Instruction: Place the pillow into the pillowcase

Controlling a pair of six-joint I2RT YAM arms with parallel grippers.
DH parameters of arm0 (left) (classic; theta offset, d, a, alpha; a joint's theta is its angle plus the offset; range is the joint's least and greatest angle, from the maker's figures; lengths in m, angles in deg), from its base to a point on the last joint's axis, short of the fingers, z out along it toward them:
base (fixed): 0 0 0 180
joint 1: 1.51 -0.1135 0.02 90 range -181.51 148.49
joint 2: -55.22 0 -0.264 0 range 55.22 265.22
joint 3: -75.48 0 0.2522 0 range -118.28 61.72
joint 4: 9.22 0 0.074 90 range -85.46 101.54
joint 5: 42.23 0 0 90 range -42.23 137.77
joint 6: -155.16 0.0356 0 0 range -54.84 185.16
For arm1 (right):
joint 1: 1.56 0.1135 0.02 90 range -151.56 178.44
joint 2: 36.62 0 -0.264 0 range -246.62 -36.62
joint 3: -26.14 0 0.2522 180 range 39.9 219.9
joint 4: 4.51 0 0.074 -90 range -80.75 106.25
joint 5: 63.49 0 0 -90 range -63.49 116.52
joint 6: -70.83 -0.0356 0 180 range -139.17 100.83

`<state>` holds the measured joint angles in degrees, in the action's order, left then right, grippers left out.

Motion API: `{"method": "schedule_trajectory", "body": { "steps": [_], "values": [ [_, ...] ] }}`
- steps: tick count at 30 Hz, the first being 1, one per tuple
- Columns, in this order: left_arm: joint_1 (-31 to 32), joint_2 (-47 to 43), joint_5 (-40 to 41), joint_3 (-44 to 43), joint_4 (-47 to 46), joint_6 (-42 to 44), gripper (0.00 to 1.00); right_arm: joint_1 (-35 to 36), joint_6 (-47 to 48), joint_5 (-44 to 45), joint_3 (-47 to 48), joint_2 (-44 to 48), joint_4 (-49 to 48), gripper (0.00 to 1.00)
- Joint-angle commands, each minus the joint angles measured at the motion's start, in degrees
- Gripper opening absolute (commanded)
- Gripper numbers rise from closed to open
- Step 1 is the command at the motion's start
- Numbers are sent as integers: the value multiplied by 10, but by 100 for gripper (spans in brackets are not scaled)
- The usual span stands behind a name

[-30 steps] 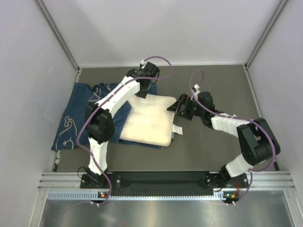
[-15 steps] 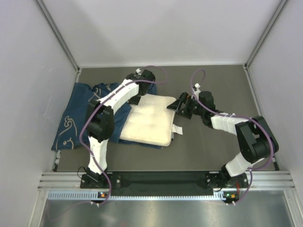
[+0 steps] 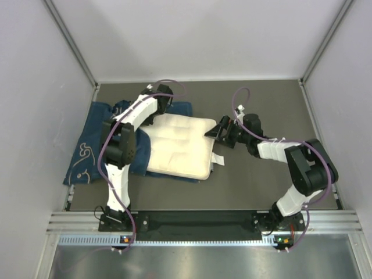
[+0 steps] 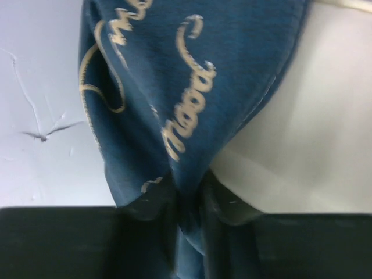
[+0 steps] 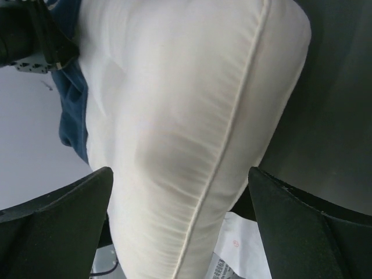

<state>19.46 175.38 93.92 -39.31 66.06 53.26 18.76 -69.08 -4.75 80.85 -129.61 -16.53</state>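
The cream-white pillow (image 3: 181, 146) lies in the middle of the mat, partly on top of the dark blue pillowcase (image 3: 93, 145), which spreads out to its left. My left gripper (image 3: 156, 113) is at the pillow's far left corner, shut on a fold of the pillowcase (image 4: 192, 87) with cursive writing on it; the pillow (image 4: 314, 133) is right beside it. My right gripper (image 3: 214, 131) stands open at the pillow's right end. Its fingers straddle the piped edge of the pillow (image 5: 192, 116) without pinching it. A small white tag (image 5: 256, 256) shows below that edge.
The grey mat (image 3: 261, 104) is enclosed by pale walls on the left, back and right. An aluminium rail (image 3: 203, 224) with both arm bases runs along the near edge. The pillowcase reaches almost to the left wall.
My left gripper has moved left along the pillow's far edge and closed on the pillowcase fabric. More of the pillow's top shows now. The right arm has barely moved.
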Motion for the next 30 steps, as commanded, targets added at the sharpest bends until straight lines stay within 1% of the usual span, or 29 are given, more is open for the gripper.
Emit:
{"method": "schedule_trajectory", "body": {
  "steps": [1,2,5,8,9,11,13,14,15,16,17,18,19,20,21,22,23,24,25,27,28,30],
  "values": [
    [-2,1,40,-18,12,-9,21,-5,31,6,26,-23,21,100],
    [-3,1,44,-21,13,-9,12,-5,36,6,27,-27,24,100],
    [-7,-1,44,-25,14,-9,0,-1,41,12,31,-51,27,100],
    [-6,-9,43,-28,12,-8,0,10,27,6,19,-71,-4,100],
    [-7,-12,39,-30,11,-7,0,14,19,1,16,-77,-43,100],
    [-3,-18,19,-38,10,-4,0,27,-7,-22,12,-103,-90,100],
    [1,-24,13,-42,1,6,0,38,-33,-50,7,-132,-187,100],
    [11,-28,13,-43,-2,12,0,46,-67,-61,8,-146,-226,100],
    [16,-28,13,-49,-3,17,0,51,-85,-72,10,-158,-318,100],
    [27,-28,12,-53,-3,19,0,54,-108,-91,11,-187,-364,100],
    [33,-29,11,-59,-3,21,0,59,-157,-98,15,-202,-406,97],
    [39,-30,12,-64,-2,22,0,60,-183,-104,19,-218,-458,91],
    [50,-30,14,-74,-2,24,0,63,-228,-114,32,-247,-528,74],
    [55,-28,15,-81,3,25,0,67,-245,-120,44,-259,-549,64],
    [58,-27,14,-88,6,25,0,70,-256,-123,54,-270,-557,51],
    [64,-26,10,-106,11,24,0,73,-260,-130,72,-279,-550,28],
    [67,-26,8,-113,15,24,0,77,-254,-131,77,-278,-540,19],
    [70,-26,4,-118,18,26,0,79,-244,-130,77,-273,-530,12],
    [76,-30,-4,-127,18,29,0,82,-217,-127,75,-258,-499,0],
    [82,-33,-16,-140,23,31,0,86,-187,-124,71,-226,-460,0],
    [90,-34,-35,-144,23,33,0,89,-164,-124,70,-215,-446,0],
    [105,-34,-53,-165,35,35,0,92,-159,-129,59,-185,-457,0]
  ]
}}
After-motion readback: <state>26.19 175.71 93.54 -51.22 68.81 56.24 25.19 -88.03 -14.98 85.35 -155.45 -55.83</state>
